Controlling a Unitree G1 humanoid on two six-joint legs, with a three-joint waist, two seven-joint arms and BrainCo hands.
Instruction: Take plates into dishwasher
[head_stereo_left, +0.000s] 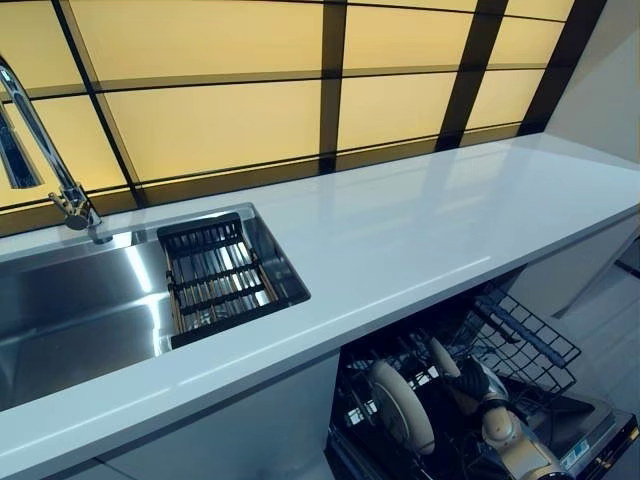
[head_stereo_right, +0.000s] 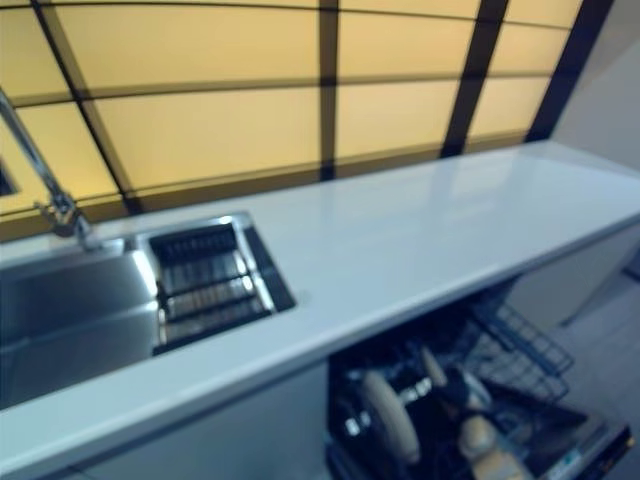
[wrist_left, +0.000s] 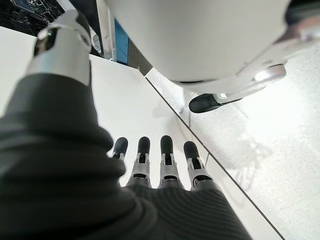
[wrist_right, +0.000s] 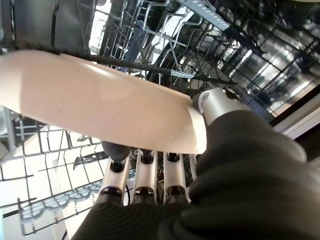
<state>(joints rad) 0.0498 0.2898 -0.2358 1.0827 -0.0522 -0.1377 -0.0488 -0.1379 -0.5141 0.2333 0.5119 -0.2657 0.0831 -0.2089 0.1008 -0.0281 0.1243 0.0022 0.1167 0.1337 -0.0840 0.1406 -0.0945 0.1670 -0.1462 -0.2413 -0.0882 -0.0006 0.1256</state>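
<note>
Below the counter the dishwasher stands open with its lower rack (head_stereo_left: 530, 345) pulled out. My right hand (head_stereo_left: 472, 383) is down in the rack, fingers and thumb pinched on the rim of a cream plate (wrist_right: 115, 105), which shows edge-on as the held plate (head_stereo_left: 443, 357) in the left eye view. A second cream plate (head_stereo_left: 400, 405) stands upright in the rack just left of it. In the right wrist view the right hand (wrist_right: 145, 175) has its fingers under the plate and the thumb on its edge. My left hand (wrist_left: 167, 160) hangs with straight fingers and holds nothing.
A white counter (head_stereo_left: 420, 220) runs over the dishwasher. At the left is a steel sink (head_stereo_left: 60, 310) with a black drying rack (head_stereo_left: 212, 275) in its right end and a tall faucet (head_stereo_left: 45, 150). Pale floor lies right of the dishwasher.
</note>
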